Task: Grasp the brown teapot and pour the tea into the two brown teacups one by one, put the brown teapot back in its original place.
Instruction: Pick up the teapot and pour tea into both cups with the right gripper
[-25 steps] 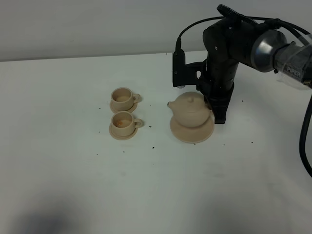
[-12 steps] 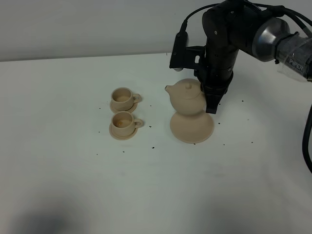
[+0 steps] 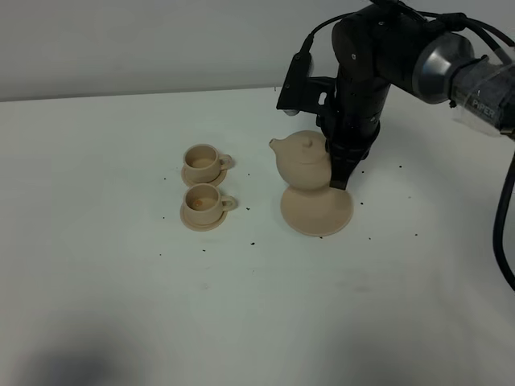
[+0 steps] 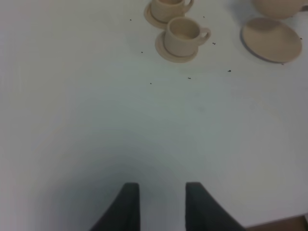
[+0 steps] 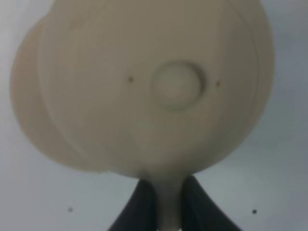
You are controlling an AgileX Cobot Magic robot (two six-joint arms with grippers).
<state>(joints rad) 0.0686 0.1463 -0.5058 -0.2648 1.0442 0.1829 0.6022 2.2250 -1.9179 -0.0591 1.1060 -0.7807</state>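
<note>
The brown teapot hangs above its wide saucer, spout pointing left toward the cups. My right gripper is shut on the teapot's handle; in the right wrist view the teapot fills the picture and the fingers pinch the handle. The two brown teacups stand on small saucers left of the teapot, one behind the other, handles to the right. They also show in the left wrist view. My left gripper is open and empty over bare table, far from the cups.
The white table carries small dark specks around the cups and saucer. A black cable runs down the right edge of the high view. A grey wall stands behind the table.
The right gripper has lifted the teapot off its saucer and carried it up and slightly left. The saucer now lies bare. The cups have not moved.
</note>
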